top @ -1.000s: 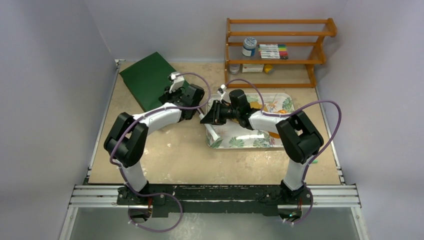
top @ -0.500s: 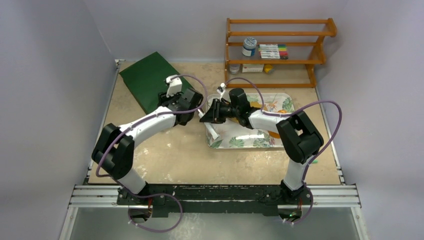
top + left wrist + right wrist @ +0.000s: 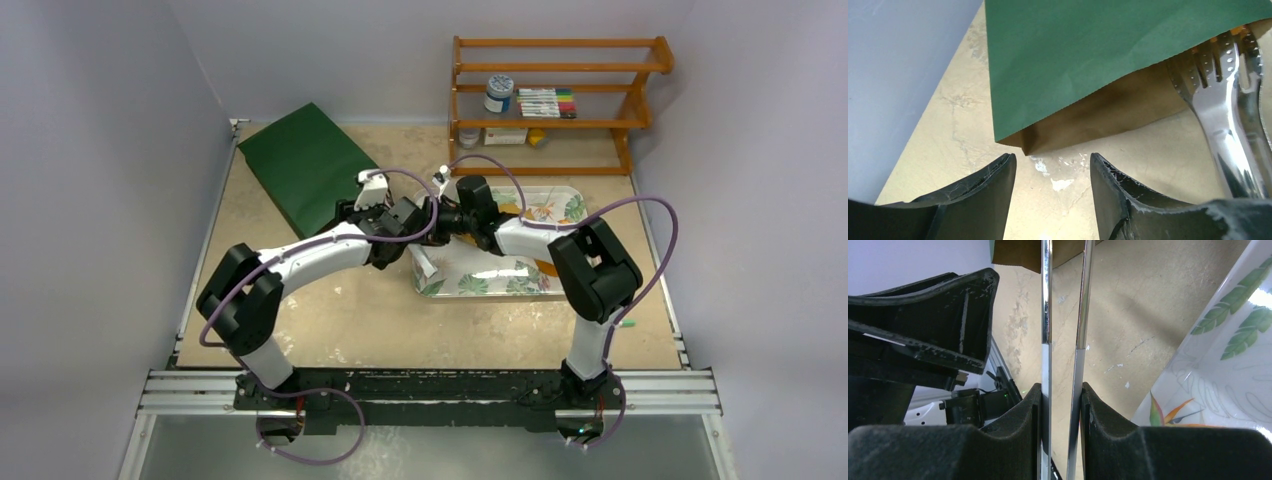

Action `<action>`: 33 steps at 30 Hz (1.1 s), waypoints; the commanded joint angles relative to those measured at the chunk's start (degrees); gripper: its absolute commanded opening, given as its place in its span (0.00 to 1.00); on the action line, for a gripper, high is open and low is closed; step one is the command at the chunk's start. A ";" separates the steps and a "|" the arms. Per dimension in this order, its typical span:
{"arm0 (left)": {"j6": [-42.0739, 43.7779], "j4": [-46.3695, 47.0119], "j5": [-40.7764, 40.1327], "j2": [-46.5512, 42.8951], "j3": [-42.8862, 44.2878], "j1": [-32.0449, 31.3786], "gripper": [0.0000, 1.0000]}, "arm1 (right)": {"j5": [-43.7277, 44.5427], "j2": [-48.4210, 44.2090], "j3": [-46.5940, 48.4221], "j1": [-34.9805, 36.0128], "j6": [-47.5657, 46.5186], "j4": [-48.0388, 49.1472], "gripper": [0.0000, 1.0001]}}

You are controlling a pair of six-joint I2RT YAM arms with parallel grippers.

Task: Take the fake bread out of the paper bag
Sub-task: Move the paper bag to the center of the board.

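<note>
paper bag: on counter, 10 o'clock
tray: on counter, 3 o'clock
shelf rack: 1 o'clock, behind tray
tongs: between paper bag and tray, tips in paper bag's mouth

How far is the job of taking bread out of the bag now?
Done: right jaws are shut on the tongs. In hand: their tips sit at the paper bag mouth, orange showing through the slots, likely bread; left jaws stand open and empty. Left: lifting every piece out; how many remain is hidden.
</note>
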 commanded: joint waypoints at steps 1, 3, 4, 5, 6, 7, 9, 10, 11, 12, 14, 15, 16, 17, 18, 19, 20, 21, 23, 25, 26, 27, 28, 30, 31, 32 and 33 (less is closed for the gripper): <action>-1.35 0.36 -7.86 2.06 -0.05 0.12 0.57 | -1.92 -0.67 3.14 -0.15 -0.55 4.33 0.05; -1.32 0.50 -11.08 4.47 0.27 0.24 0.59 | -1.83 -0.63 3.05 -0.15 -0.47 4.55 0.05; -1.48 0.59 -12.28 6.32 0.52 0.50 0.60 | -1.81 -0.70 3.06 -0.22 -0.47 4.57 0.05; -1.79 0.55 -13.22 7.15 0.73 0.81 0.61 | -1.86 -0.78 3.03 -0.19 -0.51 4.51 0.05; -2.80 0.32 -14.29 8.79 1.07 1.26 0.61 | -2.00 -0.96 3.03 -0.16 -0.47 4.43 0.05; -3.11 0.44 -15.60 9.79 1.24 1.58 0.61 | -2.20 -1.06 2.97 -0.15 -0.42 4.40 0.05; -2.44 2.43 -16.22 11.19 1.21 2.62 0.61 | -2.33 -1.29 2.98 -0.22 -0.46 4.32 0.05; -2.48 2.95 -16.94 11.80 1.32 3.06 0.61 | -2.40 -1.34 2.93 -0.17 -0.47 4.32 0.05; -2.50 3.36 -17.55 12.15 1.45 3.50 0.61 | -2.56 -1.34 2.89 -0.15 -0.53 4.31 0.05; -2.00 4.32 -18.15 12.15 1.48 3.80 0.61 | -2.66 -1.40 2.80 -0.15 -0.55 4.37 0.05; -0.80 6.36 -19.56 11.69 1.41 4.48 0.61 | -2.84 -1.38 2.56 -0.19 -0.55 4.40 0.05; 0.38 7.91 -20.06 11.30 1.25 4.97 0.61 | -2.85 -1.34 2.44 -0.17 -0.55 4.48 0.05; 1.30 9.23 -20.34 10.98 1.29 5.49 0.61 | -2.87 -1.34 2.35 -0.16 -0.53 4.49 0.05; 2.08 10.16 -20.83 10.57 1.30 5.91 0.61 | -2.93 -1.34 2.21 -0.22 -0.55 4.54 0.05; 3.31 11.70 -20.92 10.13 1.20 6.50 0.61 | -2.95 -1.34 2.12 -0.17 -0.51 4.57 0.05; 5.54 13.83 -20.59 9.66 0.82 6.96 0.61 | -3.04 -1.34 1.97 -0.22 -0.54 4.70 0.05; 7.36 16.12 -20.15 9.36 0.47 7.43 0.61 | -3.00 -1.34 1.91 -0.17 -0.60 4.73 0.05; 8.63 17.58 -19.60 9.36 0.45 8.14 0.62 | -3.00 -1.27 1.88 -0.15 -0.57 4.75 0.05; 9.57 18.54 -18.40 10.06 0.88 10.06 0.61 | -3.14 -1.40 1.80 -0.19 -0.55 4.76 0.05; 9.95 19.60 -17.58 10.41 0.98 11.82 0.60 | -3.21 -1.51 1.72 -0.19 -0.63 4.60 0.05; 10.93 21.01 -16.91 10.20 0.78 12.62 0.59 | -3.17 -1.59 1.67 -0.17 -0.73 4.44 0.05; 12.12 22.52 -16.38 10.12 0.63 13.18 0.57 | -3.30 -1.68 1.63 -0.17 -0.81 4.34 0.05; 13.91 24.04 -15.84 9.92 0.57 13.61 0.55 | -3.32 -1.75 1.57 -0.15 -0.93 4.19 0.05; 16.81 26.89 -14.28 9.65 0.66 14.49 0.44 | -3.28 -1.78 1.25 -0.15 -1.11 4.11 0.05; 18.03 28.27 -13.75 9.53 0.75 14.80 0.35 | -3.30 -1.85 1.13 -0.19 -1.18 4.06 0.05; 19.33 29.25 -13.26 9.56 1.04 15.07 0.23 | -3.23 -1.91 1.04 -0.22 -1.21 3.98 0.04; 20.47 30.15 -12.76 9.75 1.65 15.22 0.18 | -3.06 -2.01 1.10 -0.23 -1.37 3.82 0.05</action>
